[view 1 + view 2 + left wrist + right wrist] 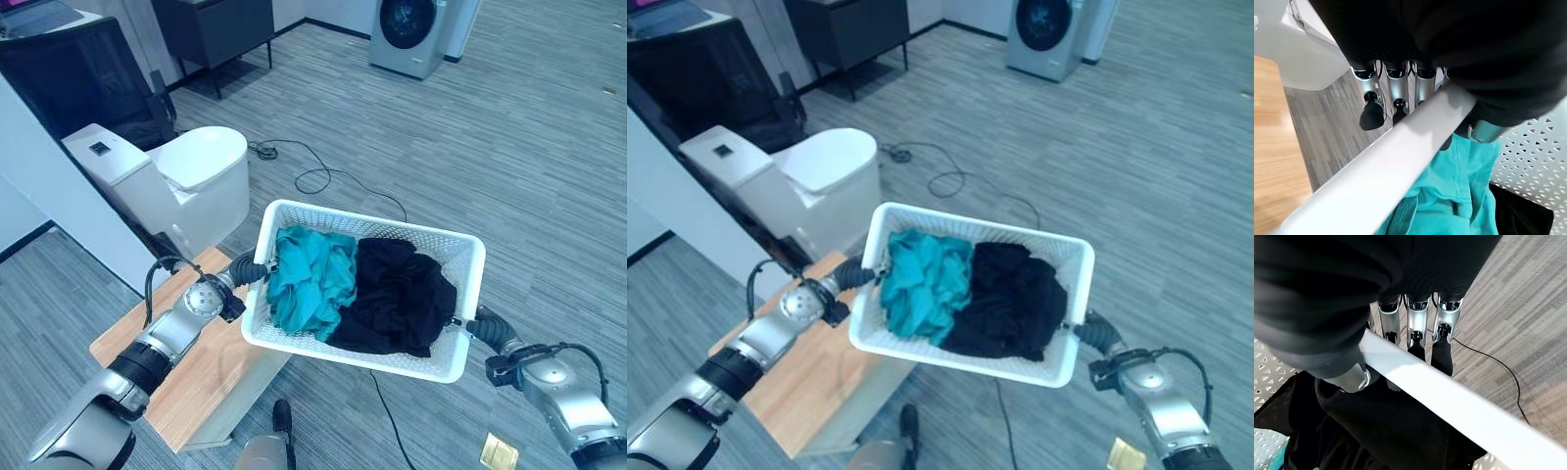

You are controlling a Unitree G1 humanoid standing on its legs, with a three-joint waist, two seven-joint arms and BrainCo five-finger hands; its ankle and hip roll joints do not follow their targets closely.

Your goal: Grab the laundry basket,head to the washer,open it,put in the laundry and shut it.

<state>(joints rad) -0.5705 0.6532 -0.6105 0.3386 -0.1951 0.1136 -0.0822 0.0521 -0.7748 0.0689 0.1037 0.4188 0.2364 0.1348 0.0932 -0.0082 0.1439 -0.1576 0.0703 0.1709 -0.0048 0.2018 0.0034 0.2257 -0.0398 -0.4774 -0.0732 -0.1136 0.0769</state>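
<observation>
White perforated laundry basket carried between both hands, lifted clear of wooden bench below the left arm; left hand clamped on the near rim at its end, fingers curled under the outside edge, thumb over the top on the inside; right hand gripping the opposite end rim the same way, fingers hooked under and thumb inside against the cloth; teal laundry heaped just inside the left hand's end, black laundry just inside the right hand's end, both touching in the middle; washer well ahead of both hands across grey floor, door looks shut; white toilet beyond and outside the left hand, dark cabinet farther past it; loose cable on floor ahead of basket.

Progress, judged: grab step done, basket held level with load in; walking to washer looks barely begun or under way; left to do: reach washer, open door, load both garments, shut door.
</observation>
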